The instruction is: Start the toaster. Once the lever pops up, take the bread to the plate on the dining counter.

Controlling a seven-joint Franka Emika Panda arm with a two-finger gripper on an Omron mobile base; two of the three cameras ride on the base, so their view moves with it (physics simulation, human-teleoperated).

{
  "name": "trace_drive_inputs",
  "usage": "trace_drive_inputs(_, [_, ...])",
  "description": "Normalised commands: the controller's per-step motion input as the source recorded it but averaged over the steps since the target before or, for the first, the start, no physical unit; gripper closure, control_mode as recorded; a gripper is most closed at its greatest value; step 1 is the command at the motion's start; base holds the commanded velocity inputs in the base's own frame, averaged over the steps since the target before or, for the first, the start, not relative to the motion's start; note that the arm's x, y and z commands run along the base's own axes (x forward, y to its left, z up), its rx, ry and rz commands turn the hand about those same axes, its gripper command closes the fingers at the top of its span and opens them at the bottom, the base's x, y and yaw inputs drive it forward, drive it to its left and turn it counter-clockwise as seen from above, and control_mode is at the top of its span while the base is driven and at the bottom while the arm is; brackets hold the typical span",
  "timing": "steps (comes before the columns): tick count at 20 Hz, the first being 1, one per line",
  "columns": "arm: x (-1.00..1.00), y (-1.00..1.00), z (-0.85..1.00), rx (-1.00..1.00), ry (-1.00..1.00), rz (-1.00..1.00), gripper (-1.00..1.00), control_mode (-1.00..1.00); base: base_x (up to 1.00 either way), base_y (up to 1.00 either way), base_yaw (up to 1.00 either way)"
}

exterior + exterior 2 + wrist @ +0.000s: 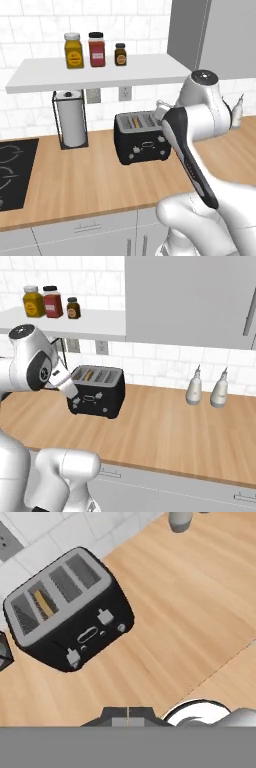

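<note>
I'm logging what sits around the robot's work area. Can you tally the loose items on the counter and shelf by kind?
Toaster, with the bread in a slot: 1
Spice jars on the shelf, yellow, red, small brown: 3
Paper towel holder: 1
White bottles: 2
Total: 7
</note>
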Motion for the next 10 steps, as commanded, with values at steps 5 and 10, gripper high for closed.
trace_drive_inputs(5, [-0.34,0.00,0.31,-0.11,-0.05,0.23,1.00,-1.00,0.00,0.00,0.00])
trace_drive_inputs(10, [-0.48,0.09,0.02,-0.19,-0.15,0.40,-1.00,-1.00,0.00,0.00,0.00])
